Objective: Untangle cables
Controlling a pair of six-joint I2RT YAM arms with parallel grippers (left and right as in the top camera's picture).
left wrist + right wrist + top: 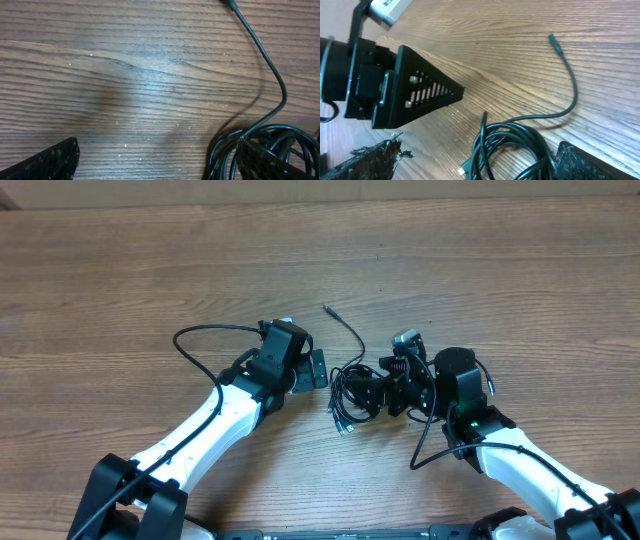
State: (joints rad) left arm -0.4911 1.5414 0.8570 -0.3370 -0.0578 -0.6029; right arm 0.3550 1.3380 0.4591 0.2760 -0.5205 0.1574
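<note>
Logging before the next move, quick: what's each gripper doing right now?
Left gripper: open, holding nothing, beside the cables.
Right gripper: open, jaws above the cables, not closed on them.

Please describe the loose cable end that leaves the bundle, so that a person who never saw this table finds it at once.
Near the middle of the wooden table lies a bundle of thin black cables. From its top one cable curves away toward the far edge and ends in a small dark plug. Unlike the other cords, which stay coiled together, this end lies alone on bare wood.
</note>
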